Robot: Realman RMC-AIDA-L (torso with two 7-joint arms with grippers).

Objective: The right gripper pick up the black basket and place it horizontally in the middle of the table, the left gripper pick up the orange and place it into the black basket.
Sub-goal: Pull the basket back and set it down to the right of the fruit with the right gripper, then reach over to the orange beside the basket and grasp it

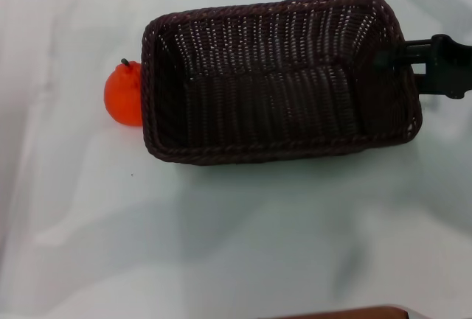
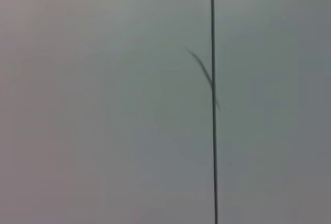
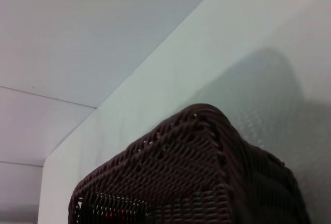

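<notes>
The black basket [image 1: 276,79] sits on the table [image 1: 221,238], the orange [image 1: 123,94] touching its left end.

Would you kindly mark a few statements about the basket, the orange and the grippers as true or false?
1. The dark woven wicker basket holds the orange. False: it is empty; the small bright orange fruit sits outside on the plain white table, against the basket's left end.
2. The right gripper is at the basket's right rim. True.
3. The basket lies upside down. False: its opening faces up.
4. The left gripper appears in the head view. False: it is not in view.
5. The basket's long side runs left to right. True.
</notes>
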